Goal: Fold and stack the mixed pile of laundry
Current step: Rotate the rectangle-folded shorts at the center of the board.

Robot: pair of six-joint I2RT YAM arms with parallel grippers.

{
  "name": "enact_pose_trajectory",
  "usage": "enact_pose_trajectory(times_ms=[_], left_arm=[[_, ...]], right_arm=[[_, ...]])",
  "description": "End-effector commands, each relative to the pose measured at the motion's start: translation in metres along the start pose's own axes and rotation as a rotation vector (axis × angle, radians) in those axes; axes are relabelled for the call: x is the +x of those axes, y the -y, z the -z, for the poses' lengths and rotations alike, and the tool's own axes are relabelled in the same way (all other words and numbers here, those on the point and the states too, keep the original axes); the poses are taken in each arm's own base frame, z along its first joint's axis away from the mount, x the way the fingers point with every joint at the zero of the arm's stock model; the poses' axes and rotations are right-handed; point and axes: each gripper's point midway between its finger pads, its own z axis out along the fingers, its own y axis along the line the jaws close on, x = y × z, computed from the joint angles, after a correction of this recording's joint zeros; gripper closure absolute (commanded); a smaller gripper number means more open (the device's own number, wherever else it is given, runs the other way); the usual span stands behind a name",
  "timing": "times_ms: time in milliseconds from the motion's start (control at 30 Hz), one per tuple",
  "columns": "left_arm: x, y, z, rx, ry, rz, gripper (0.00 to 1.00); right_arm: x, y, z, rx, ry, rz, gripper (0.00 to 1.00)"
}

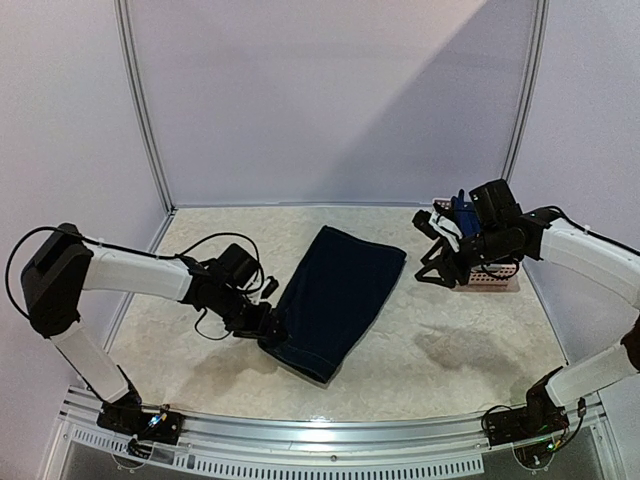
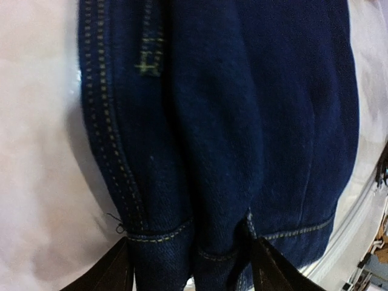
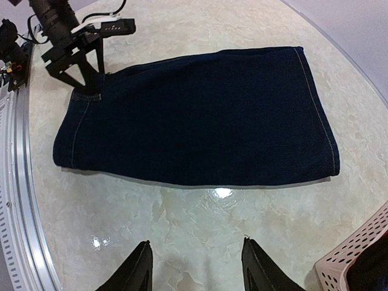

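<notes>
Denim is the only garment spread out: one dark navy piece (image 1: 340, 300), folded flat into a long rectangle. It lies slantwise across the middle of the pale marbled tabletop (image 1: 450, 360), one short end toward the far right and the other toward the near left. Pale stitching runs along its hem and side seam, and the left wrist view shows that seam as two parallel rows.

Two hands are in view. The left hand (image 1: 262, 325) sits low at the near-left end of the denim. Its two fingers (image 2: 121, 270) are spread apart and straddle the hem, with cloth filling the gap between them. The pictures do not show whether the fingers press on that cloth. In the right wrist view this hand stands at the corner of the garment, tips down on the fabric.

The right hand (image 1: 437, 275) hangs above the tabletop at the far right, well apart from the denim. Its two fingers are spread, with nothing between them.

One small pink basket (image 1: 495, 278) with perforated walls stands just behind that hand. Something dark lies inside it, but it is too hidden to name.
</notes>
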Motion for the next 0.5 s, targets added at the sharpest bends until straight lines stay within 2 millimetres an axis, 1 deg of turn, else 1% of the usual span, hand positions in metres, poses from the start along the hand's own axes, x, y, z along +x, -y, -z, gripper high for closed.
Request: enact_pose_trajectory(times_ms=[0,67,133,200,233,300,367,400,433,467], left_arm=[[0.021,0.052,-0.009,0.085,0.017,-0.021,0.34],[0.035,0.076,-0.019,0.123,0.002,-0.029,0.34],[0.049,0.101,-0.027,0.156,-0.03,-0.075,0.34],[0.063,0.117,-0.03,0.146,-0.078,-0.134,0.34],[0.068,0.121,-0.03,0.126,-0.103,-0.164,0.34],[0.074,0.126,-0.021,0.092,-0.135,-0.22,0.34],[0.078,0.123,-0.007,0.045,-0.158,-0.268,0.34],[0.078,0.12,0.003,0.012,-0.167,-0.295,0.34],[0.08,0.109,0.014,-0.051,-0.19,-0.319,0.34],[0.078,0.103,0.024,-0.102,-0.189,-0.35,0.34]], right_arm=[[0.009,-0.003,-0.006,-0.031,-0.032,-0.014,0.5],[0.013,-0.003,-0.008,-0.044,-0.046,-0.018,0.5],[0.015,-0.005,-0.01,-0.06,-0.056,-0.016,0.5],[0.017,-0.007,-0.01,-0.068,-0.062,-0.013,0.5],[0.017,-0.008,-0.01,-0.073,-0.064,-0.011,0.5],[0.017,-0.01,-0.009,-0.082,-0.061,-0.003,0.5],[0.017,-0.014,-0.007,-0.093,-0.054,0.004,0.49],[0.017,-0.015,-0.006,-0.097,-0.05,0.011,0.49],[0.017,-0.017,-0.005,-0.103,-0.048,0.013,0.49],[0.016,-0.019,-0.003,-0.108,-0.043,0.021,0.49]])
